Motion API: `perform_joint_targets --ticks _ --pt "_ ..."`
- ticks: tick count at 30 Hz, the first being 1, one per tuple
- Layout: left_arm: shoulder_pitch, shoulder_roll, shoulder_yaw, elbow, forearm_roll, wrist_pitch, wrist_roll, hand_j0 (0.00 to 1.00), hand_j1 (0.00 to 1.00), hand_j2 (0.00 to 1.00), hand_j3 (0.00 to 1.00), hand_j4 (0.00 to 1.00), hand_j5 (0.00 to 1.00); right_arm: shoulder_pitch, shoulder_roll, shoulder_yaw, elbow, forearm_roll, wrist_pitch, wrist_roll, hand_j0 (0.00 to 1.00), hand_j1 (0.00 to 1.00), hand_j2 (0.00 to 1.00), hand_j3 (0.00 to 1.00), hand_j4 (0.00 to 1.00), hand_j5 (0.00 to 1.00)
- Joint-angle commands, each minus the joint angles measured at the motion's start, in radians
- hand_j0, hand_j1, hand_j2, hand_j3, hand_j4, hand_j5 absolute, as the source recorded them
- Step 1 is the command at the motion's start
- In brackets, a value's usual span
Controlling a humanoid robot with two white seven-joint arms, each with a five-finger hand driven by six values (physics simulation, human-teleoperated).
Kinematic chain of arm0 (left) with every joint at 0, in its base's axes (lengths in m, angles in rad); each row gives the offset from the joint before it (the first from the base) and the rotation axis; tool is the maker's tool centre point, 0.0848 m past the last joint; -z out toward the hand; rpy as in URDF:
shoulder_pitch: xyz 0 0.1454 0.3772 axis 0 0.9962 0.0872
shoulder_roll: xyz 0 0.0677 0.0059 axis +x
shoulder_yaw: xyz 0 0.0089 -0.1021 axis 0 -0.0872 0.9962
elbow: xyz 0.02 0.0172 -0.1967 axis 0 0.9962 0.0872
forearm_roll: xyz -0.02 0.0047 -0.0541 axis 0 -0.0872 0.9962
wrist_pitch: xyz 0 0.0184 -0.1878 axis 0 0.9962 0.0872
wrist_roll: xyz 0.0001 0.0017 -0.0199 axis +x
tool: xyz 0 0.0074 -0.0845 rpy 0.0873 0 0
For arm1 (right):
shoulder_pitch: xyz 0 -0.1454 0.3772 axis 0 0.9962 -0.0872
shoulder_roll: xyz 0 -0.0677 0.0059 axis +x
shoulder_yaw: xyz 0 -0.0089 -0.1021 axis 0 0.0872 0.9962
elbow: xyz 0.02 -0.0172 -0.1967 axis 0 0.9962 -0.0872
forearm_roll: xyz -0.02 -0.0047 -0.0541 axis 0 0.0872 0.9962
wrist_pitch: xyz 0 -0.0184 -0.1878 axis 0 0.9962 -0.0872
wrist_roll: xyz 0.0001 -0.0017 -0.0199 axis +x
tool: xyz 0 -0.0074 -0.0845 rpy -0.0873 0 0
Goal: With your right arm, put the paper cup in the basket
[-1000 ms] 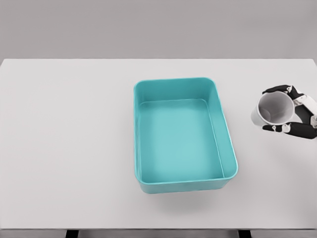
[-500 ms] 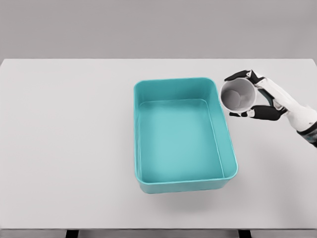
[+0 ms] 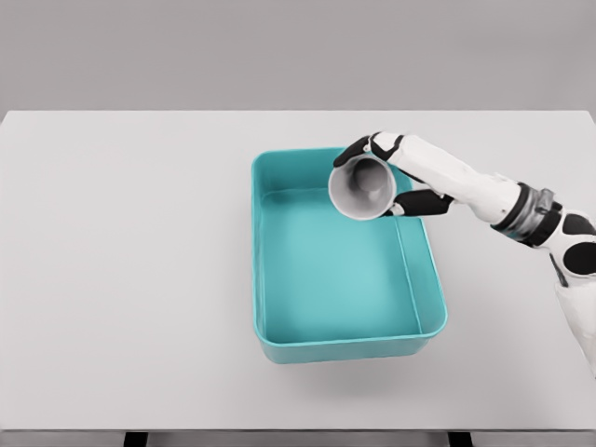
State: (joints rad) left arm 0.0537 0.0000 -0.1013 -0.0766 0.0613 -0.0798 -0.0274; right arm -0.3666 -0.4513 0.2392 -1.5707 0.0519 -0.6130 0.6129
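My right hand [image 3: 386, 182] is shut on the white paper cup [image 3: 361, 187], black fingers wrapped around its wall. The cup is tilted, its open mouth facing the camera and down-left. It hangs above the far right corner of the teal basket [image 3: 270, 349], which sits in the middle of the white table. The right arm [image 3: 484, 196] reaches in from the right edge. Nothing lies inside the basket. The left arm does not show.
The white table [image 3: 121, 261] spreads wide on both sides of the basket. Its front edge runs along the bottom of the view, its far edge along a grey wall.
The right hand has carried the cup leftward from the table's right side to above the basket's far right corner, and more of the arm now shows.
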Motion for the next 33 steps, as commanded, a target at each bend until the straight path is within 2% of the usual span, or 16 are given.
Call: perform_joint_targets --ticks 1,4,9,13,15,21,30,33 --pt "0.000 0.000 0.000 0.000 0.000 0.000 0.000 1.00 1.00 1.00 1.00 1.00 1.00 -0.005 0.002 0.043 -0.002 0.054 0.002 -0.002 0.46 0.46 0.46 0.46 0.46 0.46" --pt "0.000 0.000 0.000 0.000 0.000 0.000 0.000 1.00 1.00 1.00 1.00 1.00 1.00 -0.017 0.000 0.064 -0.002 0.086 0.002 -0.002 0.46 0.46 0.46 0.46 0.46 0.46" --pt "0.000 0.000 0.000 0.000 0.000 0.000 0.000 1.00 1.00 1.00 1.00 1.00 1.00 -0.075 -0.007 0.146 -0.005 0.163 0.007 -0.002 0.46 0.46 0.46 0.46 0.46 0.46" --pt "0.000 0.000 0.000 0.000 0.000 0.000 0.000 1.00 1.00 1.00 1.00 1.00 1.00 -0.095 -0.017 0.181 -0.005 0.174 0.007 -0.002 0.46 0.46 0.46 0.46 0.46 0.46" --pt "0.000 0.000 0.000 0.000 0.000 0.000 0.000 1.00 1.00 1.00 1.00 1.00 1.00 -0.107 -0.018 0.210 -0.005 0.227 0.009 -0.002 0.46 0.46 0.46 0.46 0.46 0.46" --pt "0.000 0.000 0.000 0.000 0.000 0.000 0.000 1.00 1.00 1.00 1.00 1.00 1.00 -0.133 -0.058 0.265 -0.005 0.261 0.007 -0.002 0.46 0.46 0.46 0.46 0.46 0.46" --pt "0.000 0.000 0.000 0.000 0.000 0.000 0.000 1.00 1.00 1.00 1.00 1.00 1.00 -0.190 -0.079 0.354 -0.003 0.319 0.007 -0.002 0.48 0.48 0.48 0.48 0.48 0.48" --pt "0.000 0.000 0.000 0.000 0.000 0.000 0.000 1.00 1.00 1.00 1.00 1.00 1.00 -0.209 -0.087 0.377 -0.002 0.335 0.006 -0.002 0.55 0.55 0.55 0.55 0.55 0.55"
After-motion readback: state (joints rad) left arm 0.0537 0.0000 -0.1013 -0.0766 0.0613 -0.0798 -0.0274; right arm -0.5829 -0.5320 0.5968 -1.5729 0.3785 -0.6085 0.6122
